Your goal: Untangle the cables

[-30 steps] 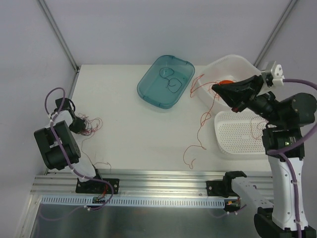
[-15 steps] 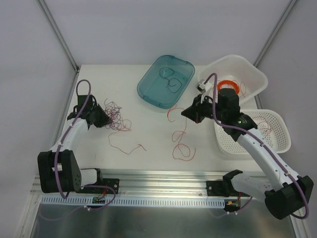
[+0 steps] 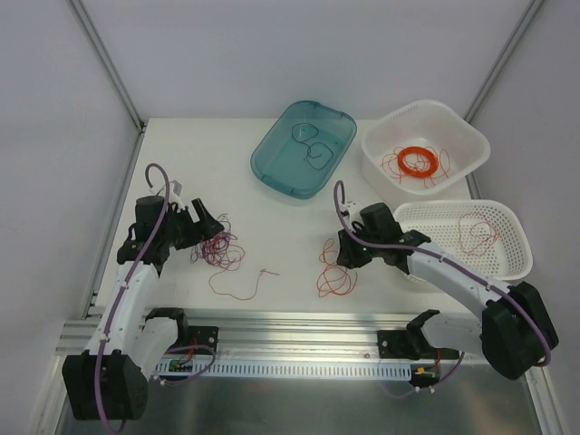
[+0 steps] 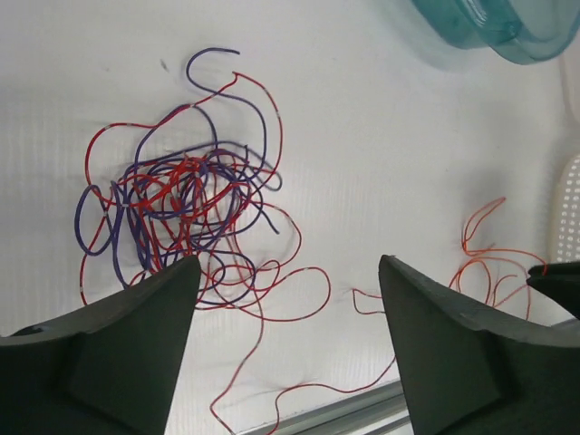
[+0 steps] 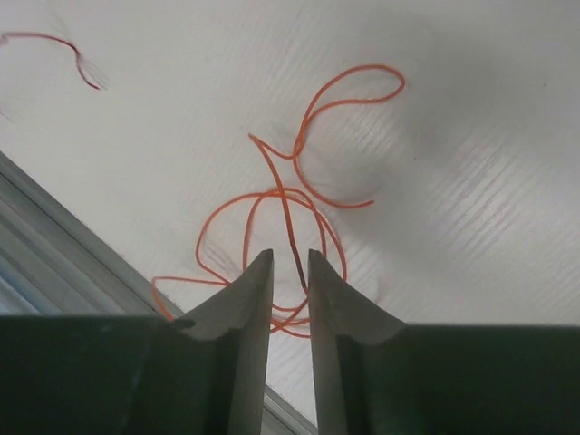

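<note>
The cables are laid near the left edge of the bench — a red and dark-blue wad, still knotted, just beside the left gripper, whose jaws have just been swung wide. One orange strand has been drawn off toward the near edge; the right gripper is parted only a crack around it — release is judged begun, one strand freed.
</note>
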`<action>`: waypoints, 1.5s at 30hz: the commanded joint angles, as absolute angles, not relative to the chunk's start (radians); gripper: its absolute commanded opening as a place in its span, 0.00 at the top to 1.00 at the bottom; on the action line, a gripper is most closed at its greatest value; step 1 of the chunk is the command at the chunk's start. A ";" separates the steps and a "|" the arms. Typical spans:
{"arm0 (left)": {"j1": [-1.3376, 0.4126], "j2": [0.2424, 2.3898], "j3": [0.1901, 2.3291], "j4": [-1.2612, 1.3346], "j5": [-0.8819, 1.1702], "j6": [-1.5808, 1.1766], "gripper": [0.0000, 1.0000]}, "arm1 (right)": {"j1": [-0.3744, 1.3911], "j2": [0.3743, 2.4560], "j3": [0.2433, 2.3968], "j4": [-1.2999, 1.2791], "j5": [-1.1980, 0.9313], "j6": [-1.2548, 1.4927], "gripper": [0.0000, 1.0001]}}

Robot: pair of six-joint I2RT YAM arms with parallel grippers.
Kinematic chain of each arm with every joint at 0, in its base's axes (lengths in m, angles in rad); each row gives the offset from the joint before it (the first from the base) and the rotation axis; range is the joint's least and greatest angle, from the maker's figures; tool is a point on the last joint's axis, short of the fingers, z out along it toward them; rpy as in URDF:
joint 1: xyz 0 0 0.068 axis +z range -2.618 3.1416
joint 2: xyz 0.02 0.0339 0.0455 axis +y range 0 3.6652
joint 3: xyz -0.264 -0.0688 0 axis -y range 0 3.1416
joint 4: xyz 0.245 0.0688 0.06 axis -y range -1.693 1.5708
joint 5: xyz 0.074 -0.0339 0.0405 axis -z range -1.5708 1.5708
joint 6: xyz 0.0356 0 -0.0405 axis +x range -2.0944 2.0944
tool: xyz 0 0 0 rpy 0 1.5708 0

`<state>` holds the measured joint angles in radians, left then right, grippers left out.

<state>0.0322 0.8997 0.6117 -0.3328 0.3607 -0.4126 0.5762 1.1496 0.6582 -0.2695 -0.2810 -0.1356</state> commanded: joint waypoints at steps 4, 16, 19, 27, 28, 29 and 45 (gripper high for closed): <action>0.029 0.810 0.591 -0.295 0.469 -0.324 0.09 | 0.637 1.270 0.666 -0.265 -0.229 -0.089 0.50; 0.020 0.758 0.542 -0.304 0.437 -0.262 0.01 | 0.698 1.350 0.781 -0.417 -0.031 -0.049 0.21; 0.014 0.758 0.540 -0.304 0.402 -0.256 0.01 | 0.706 1.365 0.798 -0.434 -0.008 -0.048 0.20; 0.005 0.791 0.549 -0.293 0.359 -0.249 0.02 | 0.723 1.420 0.845 -0.462 0.068 -0.058 0.17; 0.005 0.796 0.551 -0.291 0.359 -0.250 0.02 | 0.724 1.428 0.842 -0.453 0.061 -0.057 0.16; 0.003 0.802 0.551 -0.291 0.360 -0.250 0.02 | 0.723 1.439 0.838 -0.443 0.048 -0.055 0.16; 0.003 0.815 0.549 -0.288 0.345 -0.249 0.02 | 0.801 1.630 0.801 -0.367 0.038 -0.046 0.33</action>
